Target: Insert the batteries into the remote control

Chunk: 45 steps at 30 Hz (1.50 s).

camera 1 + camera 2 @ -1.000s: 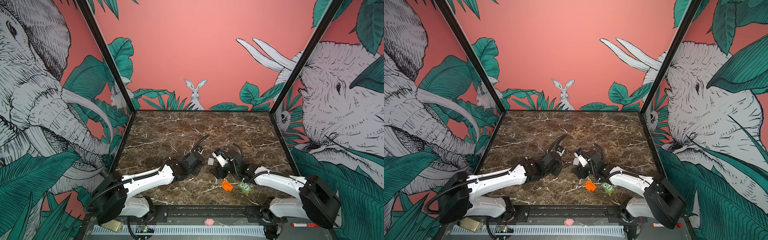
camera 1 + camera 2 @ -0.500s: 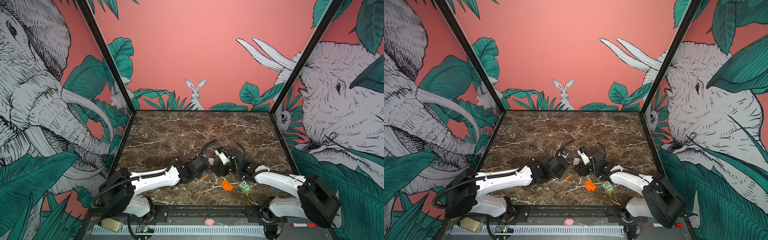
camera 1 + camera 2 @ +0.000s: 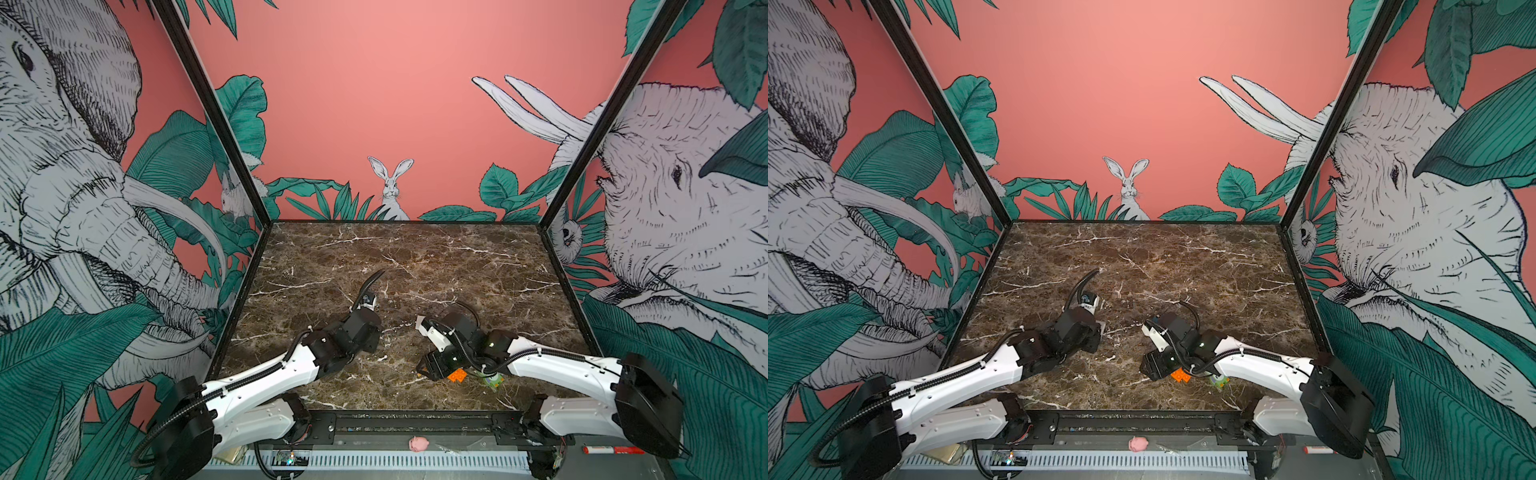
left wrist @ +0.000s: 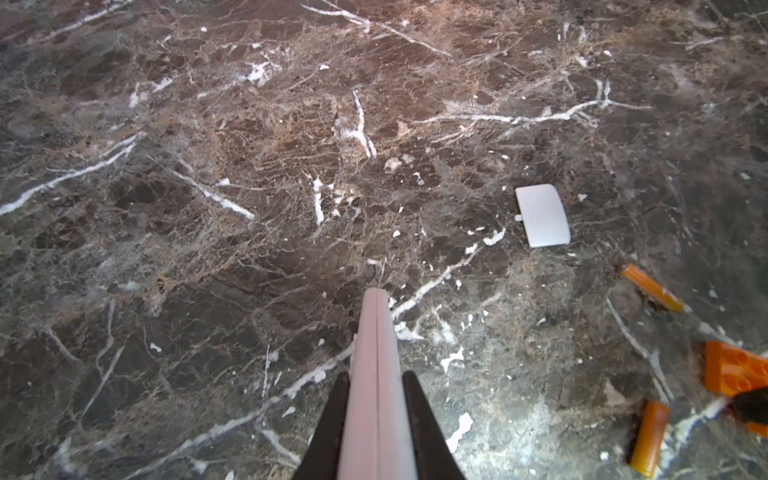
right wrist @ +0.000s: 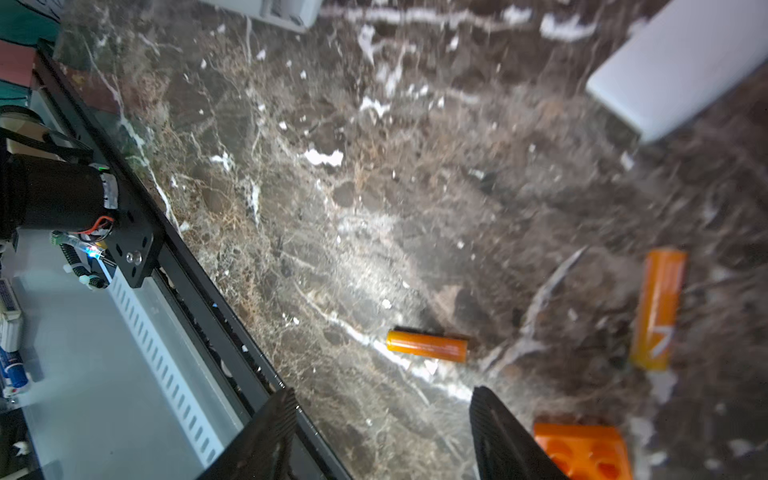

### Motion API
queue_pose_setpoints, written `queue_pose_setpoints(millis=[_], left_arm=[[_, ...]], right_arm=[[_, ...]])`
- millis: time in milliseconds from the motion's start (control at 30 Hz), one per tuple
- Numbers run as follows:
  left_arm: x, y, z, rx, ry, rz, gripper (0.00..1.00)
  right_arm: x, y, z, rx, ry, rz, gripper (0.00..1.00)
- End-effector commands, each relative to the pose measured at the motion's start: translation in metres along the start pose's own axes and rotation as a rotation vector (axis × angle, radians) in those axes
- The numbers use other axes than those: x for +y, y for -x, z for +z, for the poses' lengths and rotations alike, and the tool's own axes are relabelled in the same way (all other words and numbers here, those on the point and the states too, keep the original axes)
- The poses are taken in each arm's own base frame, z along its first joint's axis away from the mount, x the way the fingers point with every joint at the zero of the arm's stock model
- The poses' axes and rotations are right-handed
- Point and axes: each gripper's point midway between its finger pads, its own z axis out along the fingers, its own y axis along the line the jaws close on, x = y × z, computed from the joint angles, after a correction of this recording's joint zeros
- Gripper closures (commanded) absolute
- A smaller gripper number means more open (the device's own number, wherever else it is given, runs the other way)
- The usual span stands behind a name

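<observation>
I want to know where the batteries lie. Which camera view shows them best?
The right wrist view: one battery lies sharp and whole, the other battery slightly blurred. The left wrist view shows both smaller, near its edge. In both top views they are too small to make out.

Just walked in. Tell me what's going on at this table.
The left gripper is clamped on the remote control, held edge-on above the marble table. The right gripper is open, low over the table, with the nearer battery just ahead of its fingers. The other battery and an orange brick lie close by, and a small white cover lies loose on the marble. Neither battery is picked up or loaded yet.
</observation>
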Motion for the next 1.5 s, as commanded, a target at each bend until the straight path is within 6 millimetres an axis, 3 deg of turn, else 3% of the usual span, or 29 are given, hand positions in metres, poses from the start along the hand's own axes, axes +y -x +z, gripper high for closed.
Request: queue_pose_setpoints(millis=[0, 167, 333, 600, 867, 1100, 1467], left_arm=[[-0.006, 0.008, -0.005, -0.051, -0.054, -0.009, 1.00], [-0.012, 0.017, -0.010, -0.097, -0.122, -0.016, 1.00], [-0.011, 0.019, -0.014, -0.128, -0.161, -0.024, 1.00], [-0.005, 0.017, -0.015, -0.141, -0.195, -0.055, 1.00], [-0.010, 0.010, -0.012, -0.130, -0.231, -0.055, 1.00], [-0.020, -0.002, -0.013, -0.101, -0.311, -0.081, 1.00], [-0.024, -0.014, -0.016, -0.110, -0.370, -0.114, 1.00]], right_arm=[[-0.014, -0.011, 0.006, 0.025, -0.096, 0.119, 0.37], [-0.013, -0.008, 0.020, 0.045, -0.139, 0.152, 0.40], [-0.018, -0.027, 0.037, 0.113, -0.190, 0.180, 0.45], [-0.023, -0.028, 0.041, 0.139, -0.288, 0.149, 0.46], [-0.012, -0.016, 0.033, 0.125, -0.336, 0.086, 0.40], [-0.004, -0.001, 0.013, 0.071, -0.357, 0.092, 0.38], [-0.010, -0.025, -0.003, 0.027, -0.352, 0.359, 0.40]])
